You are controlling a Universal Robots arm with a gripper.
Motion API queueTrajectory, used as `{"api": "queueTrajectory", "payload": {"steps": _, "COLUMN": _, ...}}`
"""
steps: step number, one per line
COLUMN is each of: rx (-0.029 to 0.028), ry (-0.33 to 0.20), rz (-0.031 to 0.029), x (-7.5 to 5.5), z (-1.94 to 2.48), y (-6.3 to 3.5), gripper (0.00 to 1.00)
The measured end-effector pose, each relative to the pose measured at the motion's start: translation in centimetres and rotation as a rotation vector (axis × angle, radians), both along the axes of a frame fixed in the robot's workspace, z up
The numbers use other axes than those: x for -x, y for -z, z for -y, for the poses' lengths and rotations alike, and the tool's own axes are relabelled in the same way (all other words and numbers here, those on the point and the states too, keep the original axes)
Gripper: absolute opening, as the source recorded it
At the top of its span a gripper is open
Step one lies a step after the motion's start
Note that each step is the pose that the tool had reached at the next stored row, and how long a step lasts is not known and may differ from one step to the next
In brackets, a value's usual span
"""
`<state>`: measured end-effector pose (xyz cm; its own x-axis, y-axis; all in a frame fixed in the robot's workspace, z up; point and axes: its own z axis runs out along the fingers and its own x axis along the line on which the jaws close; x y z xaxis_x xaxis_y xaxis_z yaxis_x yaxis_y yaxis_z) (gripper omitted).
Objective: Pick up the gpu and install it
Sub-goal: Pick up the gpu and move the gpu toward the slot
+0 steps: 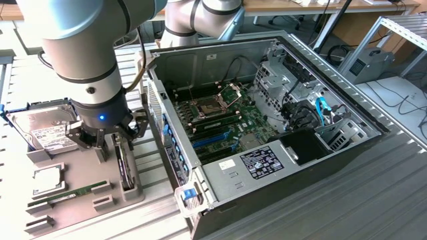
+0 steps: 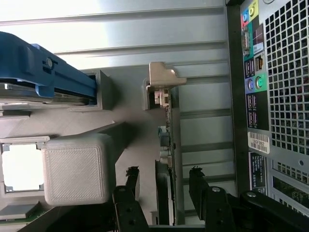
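**Gripper poised astride the graphics card.** A Universal Robots arm holds its gripper (image 1: 107,142) over a grey parts tray (image 1: 80,167). Its two black fingers (image 2: 131,180) are spread wide, one on either face of the gpu (image 2: 165,145), and neither visibly touches it. The card stands on its long edge in a slotted holder, not yet lifted, with its silver bracket (image 2: 161,79) at the end away from the gripper. In the exterior view the card lies at about 9 o'clock from the open computer case (image 1: 267,125), just beside the case's rear wall.

The step in hand appears to be the grasp. Done well, it likely means centring the fingers across the thin card so both pads meet its flat faces together and do not tip it in the holder. The bite should probably be deep enough to hold the board and not only its upper edge. The case wall stands close, so there looks to be little room for sideways drift.

From the gpu in the exterior view, a hard drive (image 1: 47,131) in a blue caddy sits at 10 o'clock. A processor (image 1: 47,180) sits at 9 o'clock and a green memory stick (image 1: 67,195) at 8 o'clock.

The hard drive's white label, a black label (image 1: 260,162) inside the case and a barcode sticker (image 2: 258,140) on its rear panel all carry print too small to read. No brand name can be made out.
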<state>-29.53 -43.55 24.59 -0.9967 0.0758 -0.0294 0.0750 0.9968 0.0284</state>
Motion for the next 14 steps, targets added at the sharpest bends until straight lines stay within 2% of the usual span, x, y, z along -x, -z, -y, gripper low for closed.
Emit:
{"api": "queueTrajectory", "payload": {"steps": 7, "rx": -0.0001, "ry": 0.000, "rz": -0.0001, "x": 0.07, "z": 0.00, "y": 0.03, "gripper": 0.55}}
{"api": "queueTrajectory", "payload": {"steps": 14, "rx": -0.0001, "ry": 0.000, "rz": 0.0000, "x": 0.07, "z": -0.31, "y": 0.03, "gripper": 0.53}}
